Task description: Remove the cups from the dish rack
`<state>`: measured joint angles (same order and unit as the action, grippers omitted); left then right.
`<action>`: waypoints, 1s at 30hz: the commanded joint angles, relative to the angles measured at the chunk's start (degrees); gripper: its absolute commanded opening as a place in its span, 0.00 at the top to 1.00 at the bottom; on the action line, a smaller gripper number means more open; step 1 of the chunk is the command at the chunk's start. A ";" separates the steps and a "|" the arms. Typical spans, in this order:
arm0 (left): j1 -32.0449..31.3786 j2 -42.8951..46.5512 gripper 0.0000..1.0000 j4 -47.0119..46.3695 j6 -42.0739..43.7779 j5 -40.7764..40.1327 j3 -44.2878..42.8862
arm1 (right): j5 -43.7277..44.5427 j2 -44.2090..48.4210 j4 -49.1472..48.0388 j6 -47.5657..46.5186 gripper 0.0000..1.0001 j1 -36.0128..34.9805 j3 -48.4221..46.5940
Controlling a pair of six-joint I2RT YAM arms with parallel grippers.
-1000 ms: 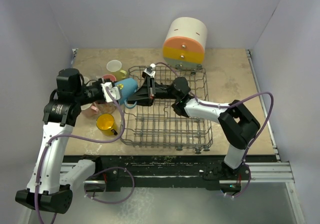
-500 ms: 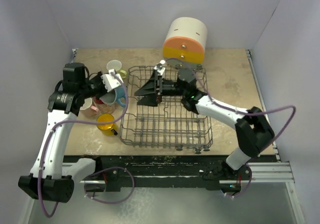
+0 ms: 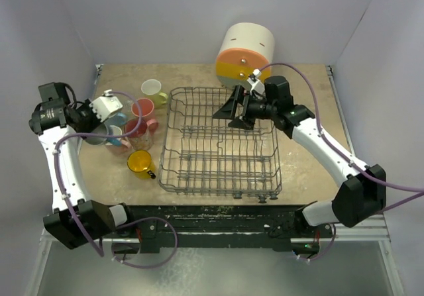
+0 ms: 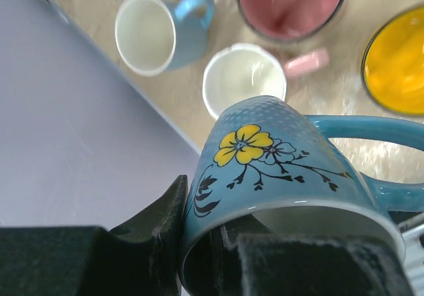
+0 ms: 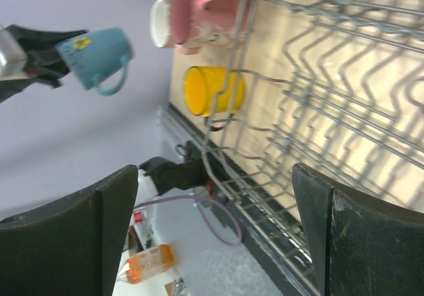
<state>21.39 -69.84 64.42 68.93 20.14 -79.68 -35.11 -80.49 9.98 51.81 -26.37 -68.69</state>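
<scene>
My left gripper is shut on a blue cup with a yellow flower, one finger inside the rim and one outside. It hangs over the cups left of the dish rack: a blue cup, a pink-handled cup, a red-pink cup and a yellow cup. From above, the left gripper and the held cup are near the left wall. My right gripper is open over the rack's far side. Only bare wire shows inside the rack.
A big cream-orange-green cylinder stands behind the rack, close to my right wrist. A lime cup sits at the back of the group and a yellow cup at its front. The left wall is close to my left arm.
Both grippers met at the blue cup by the rack's left edge. The right gripper opened and drew back right. The left arm carried the cup left, over the cup group.
</scene>
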 commanded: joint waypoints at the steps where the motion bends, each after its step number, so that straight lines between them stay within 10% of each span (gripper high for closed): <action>1: 6.84 -0.18 1.00 3.72 10.05 -0.01 -1.41 | 4.26 2.47 10.93 -9.02 0.00 2.63 -3.16; 30: 12.90 -17.77 1.00 -16.32 4.82 -5.12 19.73 | 16.53 10.27 22.14 -12.23 0.00 6.15 -3.42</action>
<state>34.72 -87.20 48.69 72.73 14.98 -59.18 -21.50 -71.77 30.76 41.32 -20.69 -70.50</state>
